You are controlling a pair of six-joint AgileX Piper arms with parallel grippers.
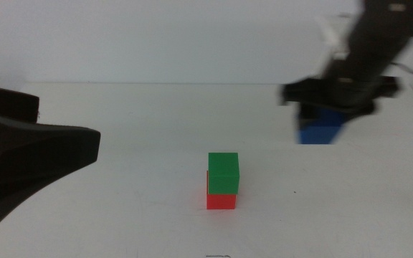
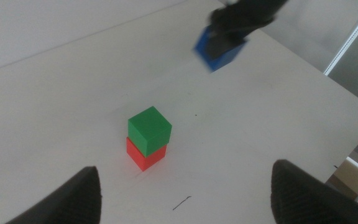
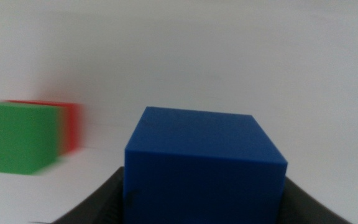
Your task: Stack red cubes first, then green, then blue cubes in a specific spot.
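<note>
The green cube sits on top of the red cube near the middle of the white table, slightly twisted against it; the pair shows again as green cube on red cube. Off to the right and farther back, my right gripper is shut on the blue cube, blurred by motion. In the right wrist view the blue cube fills the space between the jaws of my right gripper, with the green cube and red cube beyond. My left gripper hangs open at the left, short of the stack.
The left arm's dark jaw reaches in from the left side. A small dark mark lies on the table in front of the stack. The table's right edge drops off past the blue cube.
</note>
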